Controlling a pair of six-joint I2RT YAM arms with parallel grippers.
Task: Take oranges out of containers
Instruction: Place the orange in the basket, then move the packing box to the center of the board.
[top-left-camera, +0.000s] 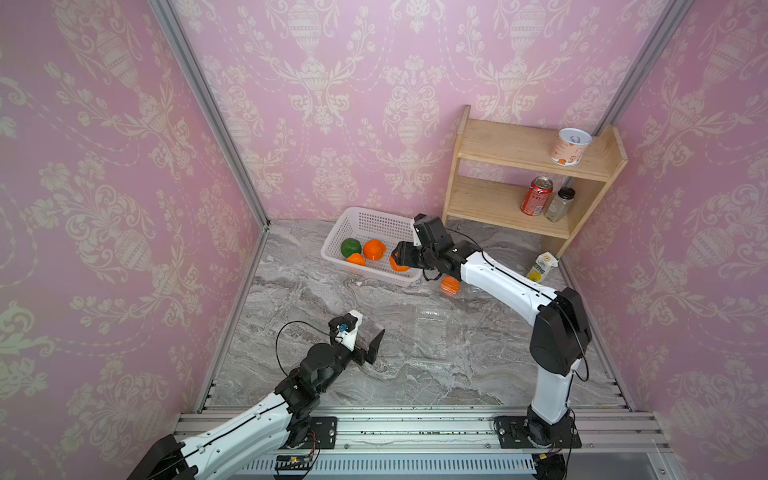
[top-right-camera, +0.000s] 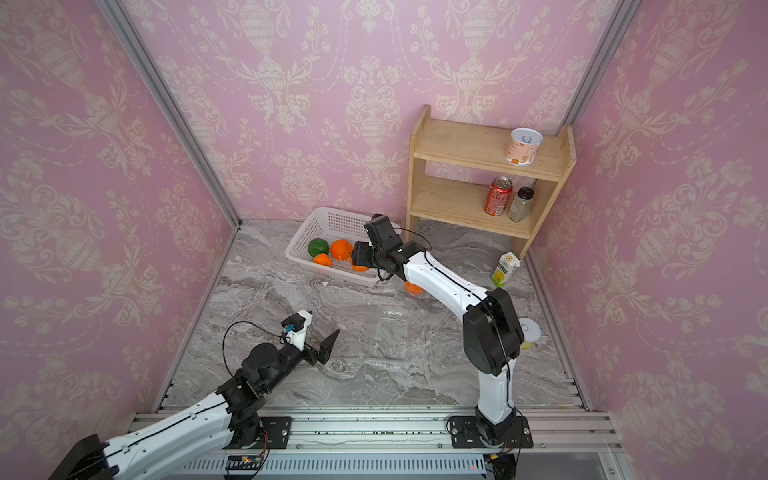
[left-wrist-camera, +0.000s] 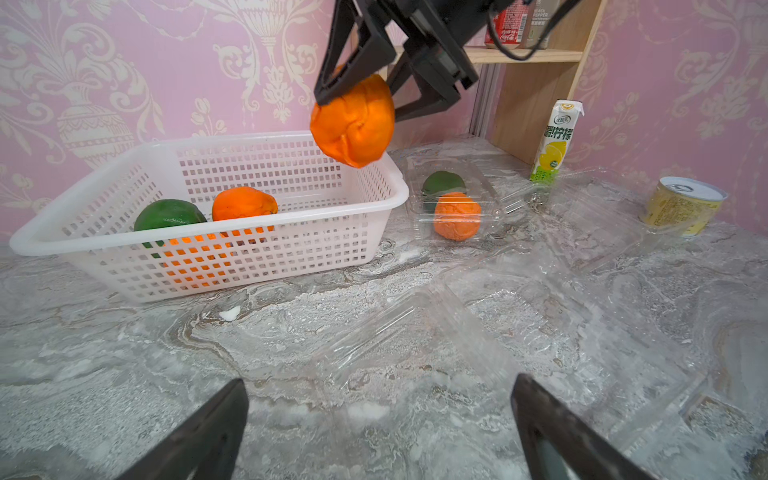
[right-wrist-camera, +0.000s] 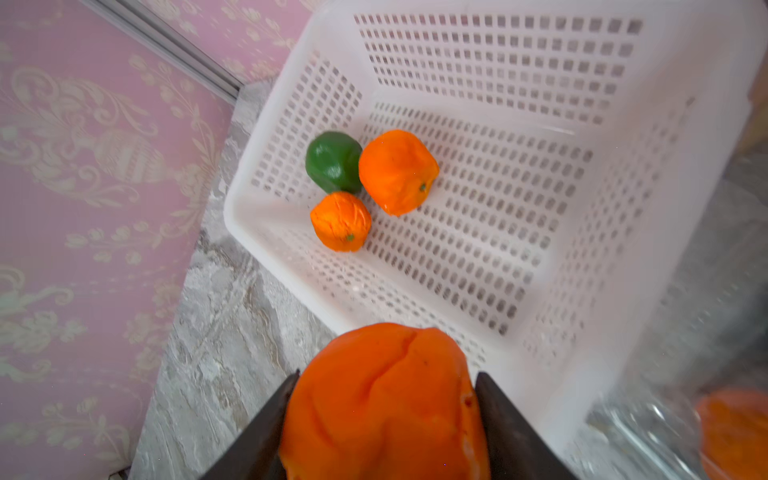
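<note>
My right gripper (right-wrist-camera: 386, 374) is shut on a bright orange (right-wrist-camera: 382, 399), holding it in the air over the near right rim of the white basket (top-left-camera: 365, 220); in the top view the gripper (top-left-camera: 397, 255) shows there too. In the basket lie a dark green orange (top-left-camera: 350, 247) and two bright oranges (top-left-camera: 374, 248) (top-left-camera: 356, 259). A clear container (left-wrist-camera: 419, 216) just right of the basket holds a green orange (left-wrist-camera: 442, 183) and a bright orange (left-wrist-camera: 457, 214). Two open clear containers (left-wrist-camera: 415, 332) (left-wrist-camera: 594, 220) lie empty. My left gripper (left-wrist-camera: 378, 382) hangs open over the marble, holding nothing.
A wooden shelf (top-left-camera: 519, 145) at the back right carries a tin (top-left-camera: 571, 146), a red can (top-left-camera: 536, 195) and a pepper jar (top-left-camera: 559, 203). A lemon drink carton (top-left-camera: 542, 267) stands by it. A yellow tin (left-wrist-camera: 681, 208) sits at the right wall.
</note>
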